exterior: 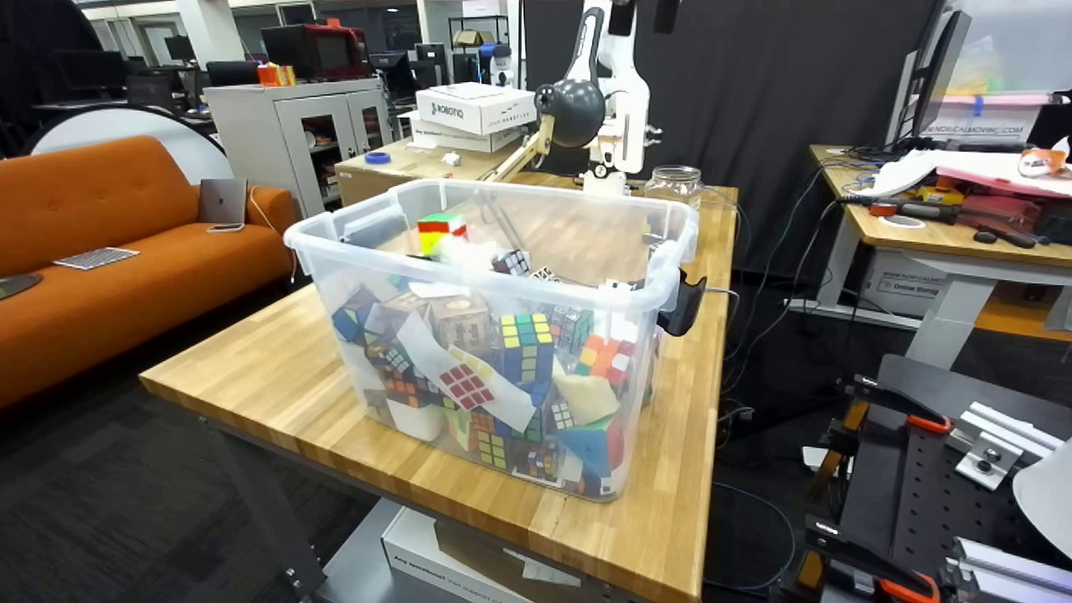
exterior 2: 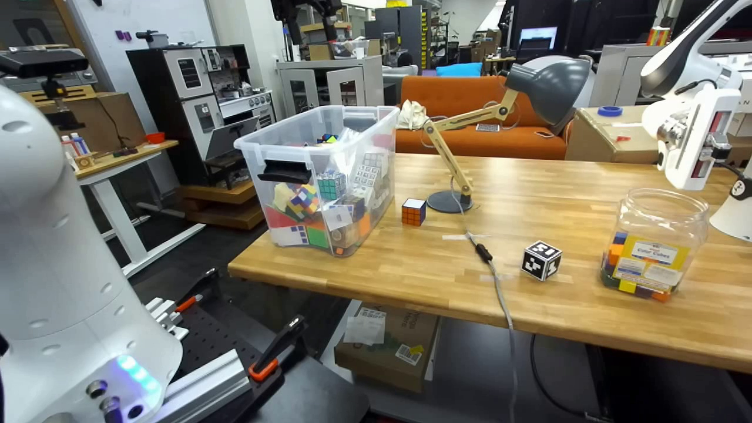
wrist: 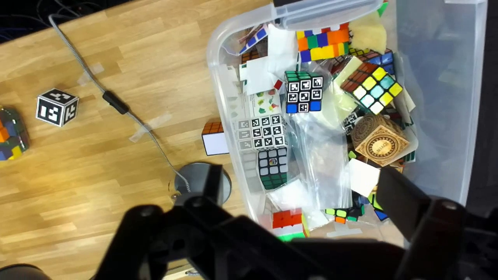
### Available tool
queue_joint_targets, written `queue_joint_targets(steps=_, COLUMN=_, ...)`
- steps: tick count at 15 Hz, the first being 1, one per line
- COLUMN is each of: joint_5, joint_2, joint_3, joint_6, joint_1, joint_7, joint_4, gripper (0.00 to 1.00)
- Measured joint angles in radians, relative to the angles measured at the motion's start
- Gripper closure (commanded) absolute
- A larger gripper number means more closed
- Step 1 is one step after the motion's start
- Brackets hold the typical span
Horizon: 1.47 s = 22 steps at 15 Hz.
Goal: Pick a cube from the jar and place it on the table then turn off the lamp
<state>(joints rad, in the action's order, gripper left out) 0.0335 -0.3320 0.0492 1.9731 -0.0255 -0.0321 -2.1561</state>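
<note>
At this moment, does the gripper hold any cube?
No, the wrist view shows the gripper standing wide open, with nothing clamped in it.

storage bin (exterior 2: 276, 151): smooth plastic | table (exterior 2: 546, 200): smooth wood | lamp arm (exterior 2: 450, 157): wood | sofa (exterior: 167, 285): matt cloth

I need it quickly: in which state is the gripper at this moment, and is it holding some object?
Gripper: open, holding nothing.
</note>
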Motion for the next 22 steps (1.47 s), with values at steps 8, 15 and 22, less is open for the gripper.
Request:
queue_joint_targets(steps=8, joint_5=0.002, joint_2=0.158, joint_3=0.013, joint_6=0.008, joint_1=-0.041, joint_7=0.072, joint_4=0.115, gripper=0.00)
queue_joint_targets(steps=15, joint_5=0.001, joint_2=0.159, joint_3=0.014, joint_6=0.007, joint_1=-0.042, joint_7=0.068, joint_4=0.116, gripper=0.00)
queue_joint_targets(steps=22, joint_5=0.008, joint_2=0.267, joint_3=0.042, joint_6=0.021, joint_1=-0.059, joint_7=0.048, joint_4=0.113, gripper=0.00)
